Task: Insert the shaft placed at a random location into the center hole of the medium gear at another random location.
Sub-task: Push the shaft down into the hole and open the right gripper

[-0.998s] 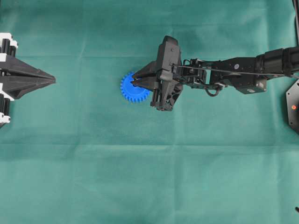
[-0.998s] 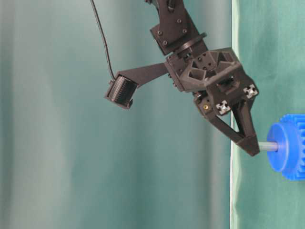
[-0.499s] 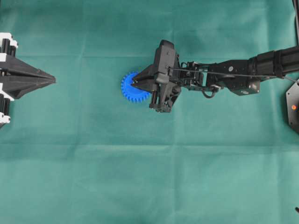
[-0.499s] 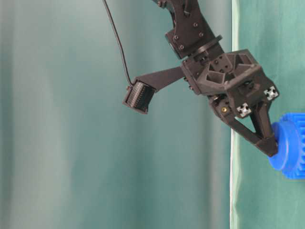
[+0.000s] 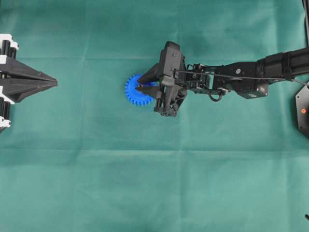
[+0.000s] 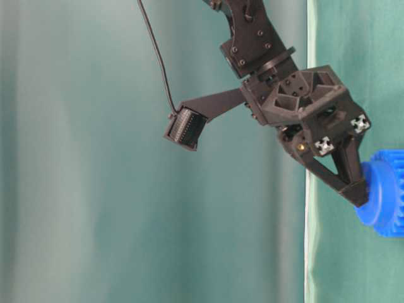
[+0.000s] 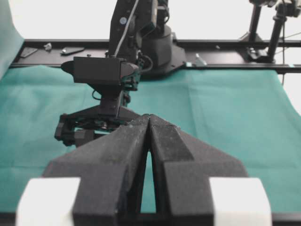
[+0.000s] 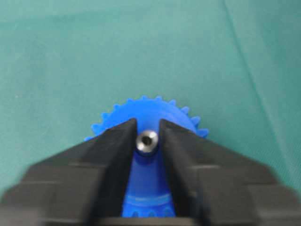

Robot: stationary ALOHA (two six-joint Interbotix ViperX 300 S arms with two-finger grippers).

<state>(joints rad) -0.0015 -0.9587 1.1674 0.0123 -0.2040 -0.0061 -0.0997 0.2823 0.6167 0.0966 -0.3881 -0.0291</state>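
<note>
The blue medium gear (image 5: 134, 97) lies flat on the green cloth; it also shows in the table-level view (image 6: 386, 196) and the right wrist view (image 8: 141, 109). The silvery shaft (image 8: 147, 141) stands in the gear's center hole, which it fills; only its end shows. My right gripper (image 5: 137, 87) is down on the gear's hub (image 6: 360, 199). Its jaws stand slightly parted on either side of the shaft's end (image 8: 148, 124), with a thin gap on one side. My left gripper (image 5: 55, 83) is shut and empty at the far left (image 7: 149, 117).
The right arm (image 5: 231, 79) stretches in from the right edge over the cloth. A black base part (image 5: 303, 110) sits at the right edge. The green cloth (image 5: 154, 183) covers the table.
One second ago the shaft stuck out of the hub under the right gripper. It was then pushed down into the gear. Since half a second ago the right jaws have parted slightly.
</note>
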